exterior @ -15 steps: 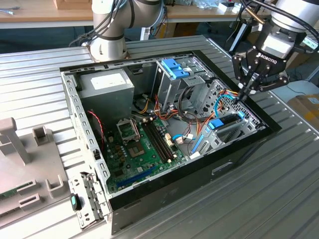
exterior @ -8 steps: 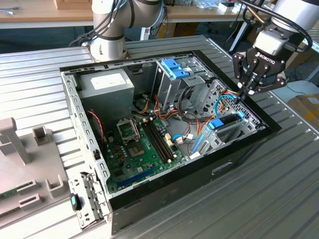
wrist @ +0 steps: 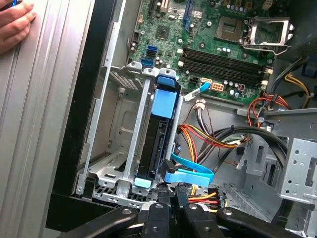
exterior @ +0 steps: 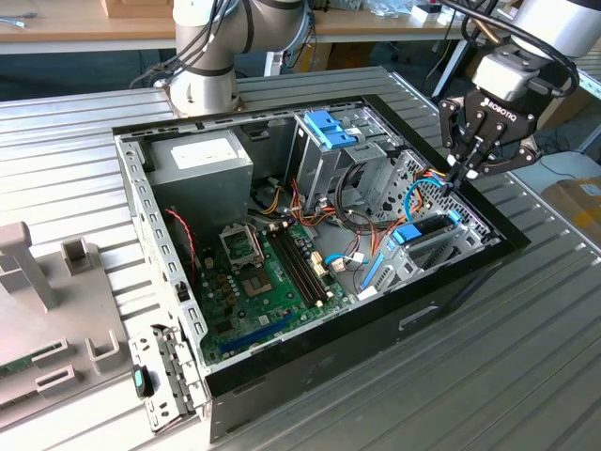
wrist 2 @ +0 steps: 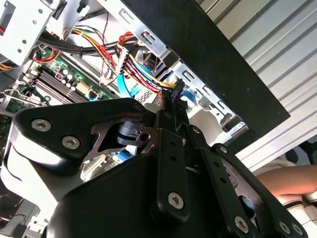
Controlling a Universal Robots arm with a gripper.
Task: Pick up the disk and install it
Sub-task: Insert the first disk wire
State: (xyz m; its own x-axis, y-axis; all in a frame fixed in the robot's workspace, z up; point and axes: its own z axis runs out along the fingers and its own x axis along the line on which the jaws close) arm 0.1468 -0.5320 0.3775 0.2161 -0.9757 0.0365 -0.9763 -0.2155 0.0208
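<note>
Hand [exterior: 467, 176] closed at case edge, disk [wrist: 157, 136] seated in bay

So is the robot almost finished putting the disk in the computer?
Nearly, it seems. The disk with its blue frame already stands in the metal drive cage inside the computer case. The gripper hangs beside that cage by the coloured cables. Whether any cable is plugged into the disk is not clear.

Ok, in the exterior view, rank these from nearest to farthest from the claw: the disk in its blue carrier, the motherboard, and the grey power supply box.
1. The disk, seated in the cage just below the claw, on the exterior view's right.
2. The motherboard, in the middle of the case floor.
3. The grey power supply box, in the far corner on the exterior view's left.
</note>
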